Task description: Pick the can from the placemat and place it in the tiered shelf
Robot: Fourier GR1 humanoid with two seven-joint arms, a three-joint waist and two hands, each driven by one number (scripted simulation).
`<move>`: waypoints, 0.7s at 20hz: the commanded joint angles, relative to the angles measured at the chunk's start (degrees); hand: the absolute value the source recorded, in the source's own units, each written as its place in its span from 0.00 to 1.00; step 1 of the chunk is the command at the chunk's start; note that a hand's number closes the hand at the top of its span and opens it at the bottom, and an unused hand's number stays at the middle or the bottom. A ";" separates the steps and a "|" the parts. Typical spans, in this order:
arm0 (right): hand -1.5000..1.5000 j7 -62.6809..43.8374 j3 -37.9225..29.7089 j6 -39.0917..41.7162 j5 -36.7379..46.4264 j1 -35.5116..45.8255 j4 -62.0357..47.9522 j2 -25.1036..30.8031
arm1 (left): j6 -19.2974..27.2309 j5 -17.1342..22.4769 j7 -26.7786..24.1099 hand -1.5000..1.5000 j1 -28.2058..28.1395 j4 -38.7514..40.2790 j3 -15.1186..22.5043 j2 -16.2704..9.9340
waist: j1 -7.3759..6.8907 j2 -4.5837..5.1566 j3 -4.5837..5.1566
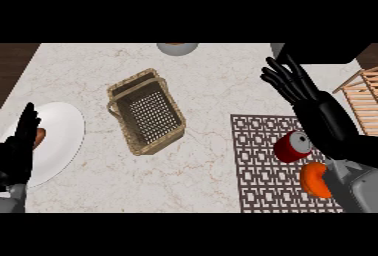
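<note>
You are looking down on a pale marbled counter [214,170]. The patterned placemat [262,165] lies at its right side and serves as your landmark. Left of the placemat, well apart from it, sits a woven basket [146,111], tilted in the view. Farther left still, at the counter's edge, is a white plate [63,135] with something brown on it, mostly hidden. Right of the placemat, at the view's edge, you can see part of the wooden shelf [363,97]. Beyond the basket, at the far edge, a grey bowl [177,48] is cut off by the frame.

Your right hand [291,82] hangs past the placemat's far edge with its fingers straight and spread, grasping nothing; its forearm crosses the placemat's right side. Your left hand [18,147] rests over the plate, fingers up and relaxed, released.

The red can [293,146] stands upright on the placemat, near its right edge, just beside the right forearm. An orange object [316,180] lies on the placemat nearer you than the can.
</note>
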State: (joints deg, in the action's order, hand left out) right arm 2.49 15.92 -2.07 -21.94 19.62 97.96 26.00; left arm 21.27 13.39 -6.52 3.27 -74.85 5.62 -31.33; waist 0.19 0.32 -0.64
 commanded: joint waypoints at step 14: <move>0.00 20.26 -19.29 22.38 4.89 -4.92 -44.44 21.92 | -10.97 10.42 18.66 0.50 0.92 -1.74 5.86 7.79 | -1.68 0.27 0.41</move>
State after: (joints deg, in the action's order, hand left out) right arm 14.14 -2.14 12.67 -18.52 13.48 65.52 46.21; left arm 12.25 22.28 7.54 3.55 -75.05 10.96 -23.23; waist -0.17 0.87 -0.25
